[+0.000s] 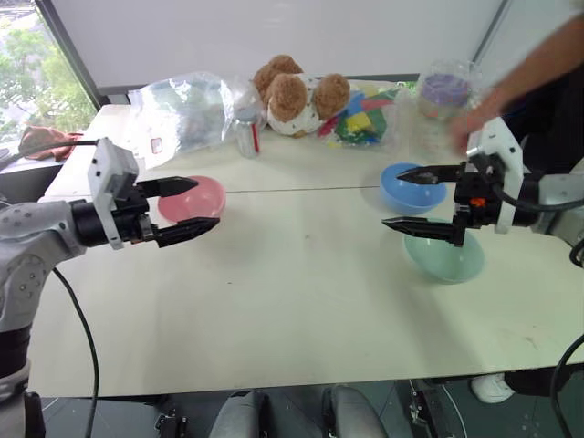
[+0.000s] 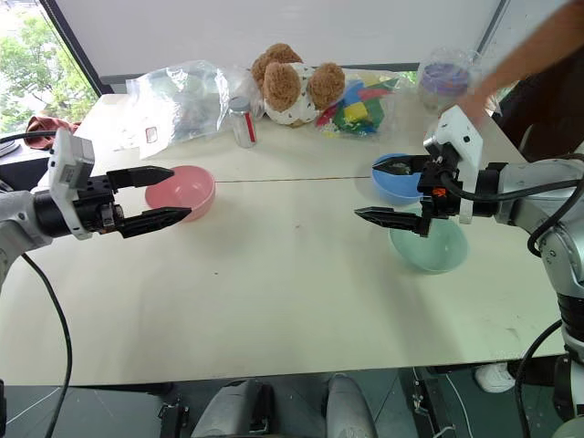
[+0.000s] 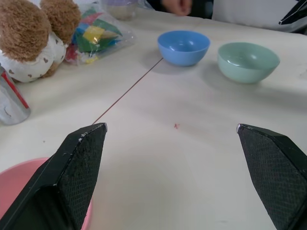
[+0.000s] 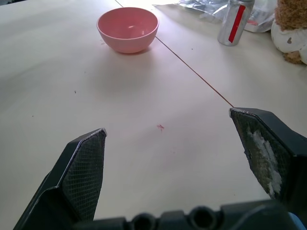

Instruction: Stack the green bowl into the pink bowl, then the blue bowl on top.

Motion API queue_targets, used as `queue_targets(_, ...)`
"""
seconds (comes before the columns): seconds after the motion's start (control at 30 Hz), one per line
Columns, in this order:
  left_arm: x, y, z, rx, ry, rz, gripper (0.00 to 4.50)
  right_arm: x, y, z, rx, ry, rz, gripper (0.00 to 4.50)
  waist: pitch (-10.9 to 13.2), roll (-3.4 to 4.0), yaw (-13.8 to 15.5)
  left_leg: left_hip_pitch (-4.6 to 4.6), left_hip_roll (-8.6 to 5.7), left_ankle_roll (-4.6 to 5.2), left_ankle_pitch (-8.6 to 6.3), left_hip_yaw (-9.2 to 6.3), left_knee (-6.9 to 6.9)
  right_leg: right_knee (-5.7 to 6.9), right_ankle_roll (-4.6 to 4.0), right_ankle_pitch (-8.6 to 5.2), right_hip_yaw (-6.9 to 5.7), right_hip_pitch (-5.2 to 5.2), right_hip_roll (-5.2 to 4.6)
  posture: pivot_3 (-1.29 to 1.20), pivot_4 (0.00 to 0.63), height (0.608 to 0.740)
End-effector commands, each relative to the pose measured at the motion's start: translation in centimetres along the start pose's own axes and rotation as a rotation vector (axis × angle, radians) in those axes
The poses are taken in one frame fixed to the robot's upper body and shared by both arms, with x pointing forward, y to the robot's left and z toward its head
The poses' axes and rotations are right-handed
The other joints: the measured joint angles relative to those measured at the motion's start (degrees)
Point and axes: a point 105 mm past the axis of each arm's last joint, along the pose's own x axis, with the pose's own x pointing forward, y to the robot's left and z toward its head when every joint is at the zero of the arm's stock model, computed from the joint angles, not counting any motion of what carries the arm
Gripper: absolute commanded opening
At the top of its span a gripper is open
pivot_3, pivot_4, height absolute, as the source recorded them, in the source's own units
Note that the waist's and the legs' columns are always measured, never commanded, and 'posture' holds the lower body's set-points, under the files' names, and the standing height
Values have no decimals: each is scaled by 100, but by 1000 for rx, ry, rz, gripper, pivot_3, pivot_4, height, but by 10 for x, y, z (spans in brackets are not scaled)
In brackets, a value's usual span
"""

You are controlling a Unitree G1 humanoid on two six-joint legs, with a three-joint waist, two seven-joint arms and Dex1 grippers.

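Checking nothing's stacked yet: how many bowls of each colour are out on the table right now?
pink bowl: 1
blue bowl: 1
green bowl: 1
Total: 3 bowls, each standing separately on the table, none stacked.

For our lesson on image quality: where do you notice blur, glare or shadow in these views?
Left eye view: the person's hand is motion-blurred, and the window is overexposed. Left wrist view: soft shadows under the blue bowl and green bowl.

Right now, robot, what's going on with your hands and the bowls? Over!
Left gripper and right gripper open, empty. Green bowl, blue bowl, pink bowl apart, unstacked. Person's hand behind blue bowl.
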Motion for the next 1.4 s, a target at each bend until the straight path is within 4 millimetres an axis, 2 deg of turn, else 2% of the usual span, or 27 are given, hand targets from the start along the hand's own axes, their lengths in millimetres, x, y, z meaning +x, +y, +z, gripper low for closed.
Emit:
queue_targets(0.03, -7, 0, 12, 38, -14, 11, 4500, -5, 0, 13, -54, -24, -19, 4484, 0, 0, 0, 0, 0, 0, 0, 0, 0, 0, 0, 0, 0, 0, 0, 0, 150, 740)
queue_targets(0.67, -7, -1, 9, 37, -12, 3, 4500, -7, 1, 11, -37, -8, -14, 4484, 0, 0, 0, 0, 0, 0, 0, 0, -1, 0, 0, 0, 0, 0, -1, 0, 150, 740)
queue_targets(0.83, -6, 4, 5, 73, 25, 30, 4500, -5, 2, 12, -33, -12, -13, 4484, 0, 0, -1, 0, 0, 0, 0, 0, -1, 0, 0, 0, 0, 0, -1, 0, 150, 740)
queue_targets(0.97, -7, 28, -17, 204, 174, 134, 4500, -6, 1, 11, -33, -7, -13, 4484, 0, 0, 0, 0, 0, 2, -1, 0, -1, 0, -1, 0, 0, 0, -1, 0, 150, 740)
queue_targets(1.17, -8, 57, -57, 352, 386, 151, 4500, -8, 2, 9, -33, 4, -20, 4484, 0, 0, 17, -1, -1, 9, -5, 3, -3, -1, -1, 0, -1, -4, -1, 0, 150, 740)
queue_targets(1.4, 12, 82, -92, 394, 491, 135, 4500, -9, 6, 8, -28, 7, -33, 4484, 0, 0, 16, -7, -2, 21, -12, 6, -2, -1, 0, 0, -3, -6, 0, 0, 150, 740)
